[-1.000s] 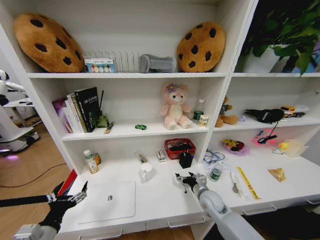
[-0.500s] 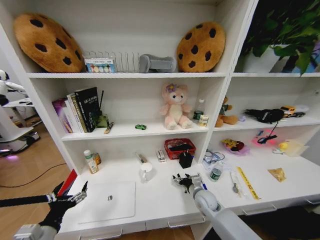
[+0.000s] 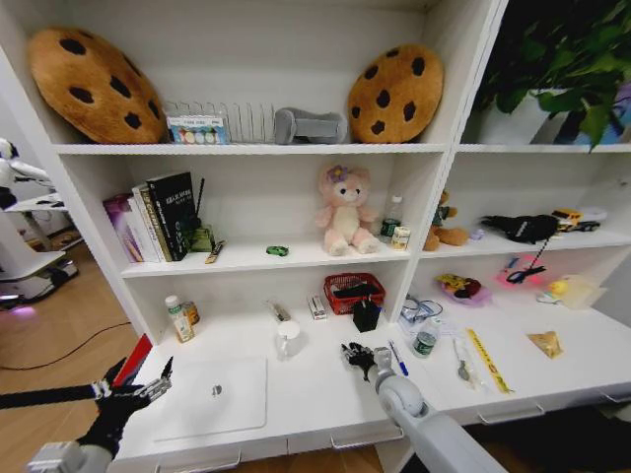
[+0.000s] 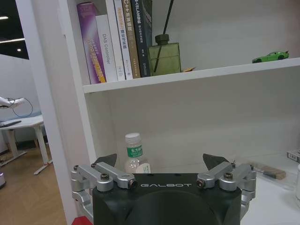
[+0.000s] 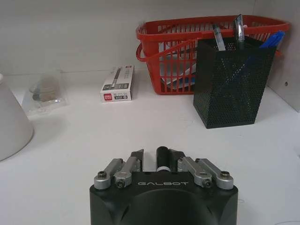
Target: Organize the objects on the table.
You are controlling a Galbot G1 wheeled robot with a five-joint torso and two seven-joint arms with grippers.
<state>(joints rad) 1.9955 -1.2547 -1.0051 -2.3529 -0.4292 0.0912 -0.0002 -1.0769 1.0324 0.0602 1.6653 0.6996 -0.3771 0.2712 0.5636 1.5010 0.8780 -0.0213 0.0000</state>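
My right gripper (image 3: pixel 357 353) hovers low over the middle of the white table (image 3: pixel 315 399). In the right wrist view it (image 5: pixel 162 157) is closing on a black pen (image 5: pixel 162 153) that stands up between the fingers. A blue pen (image 3: pixel 396 358) lies on the table just right of that gripper. The closed silver laptop (image 3: pixel 212 394) lies at the front left. My left gripper (image 3: pixel 133 389) waits open at the table's left end, beside the laptop; its fingers (image 4: pixel 107 160) stand wide apart. A tiny green toy car (image 3: pixel 277 250) (image 4: pixel 270 56) sits on the shelf above.
A black mesh pen holder (image 5: pixel 232 82) stands in front of a red basket (image 5: pixel 187 47), with a small pen box (image 5: pixel 117 83) beside them. A white jar (image 3: pixel 288 338), bottles (image 3: pixel 178 317), a can (image 3: pixel 425 342) and a yellow ruler (image 3: pixel 487 360) also stand on the table.
My right gripper has shifted slightly left over the table, uncovering the blue pen on its right. The left arm has stayed still.
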